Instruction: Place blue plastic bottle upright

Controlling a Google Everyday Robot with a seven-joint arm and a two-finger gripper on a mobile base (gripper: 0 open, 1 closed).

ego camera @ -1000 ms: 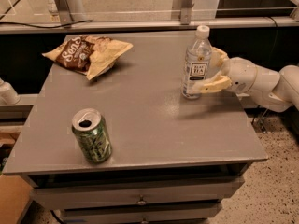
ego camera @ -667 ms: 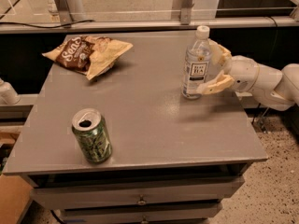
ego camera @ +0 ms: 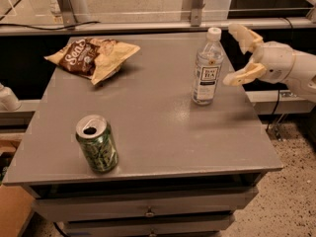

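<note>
I've got the flat grey table (ego camera: 163, 132) filling most of my view, a square top with shallow drawers (ego camera: 148, 211) under its front edge and speckled floor (ego camera: 291, 181) showing off its right side. A metal rail (ego camera: 148, 27) runs along behind the far edge.

Next, my white arm (ego camera: 296, 68) comes in from the right side of the view, level with the far right corner of the table. At its end the cream-coloured two-finger gripper (ego camera: 229, 55) sits open: one of its fingers (ego camera: 242, 74) points low toward the table edge and the other angles up high, with a wide gap between them. It is holding nothing. It hangs just beside the bottle, on the bottle's right in my view, and I see clear space between the fingertips and the plastic.

Over at the far left of the tabletop, a crumpled brown and yellow chip bag (ego camera: 94, 57) lies flat.

Now the one I care about: the small clear bluish plastic bottle (ego camera: 205, 90) stands upright on its base on the far right part of the table, white screw cap (ego camera: 214, 33) on top, white label with dark print (ego camera: 208, 75) facing me. Nothing is touching it.

Last, the green soda can (ego camera: 97, 144) stands upright near the front left, its top opened, well apart from the bottle.
</note>
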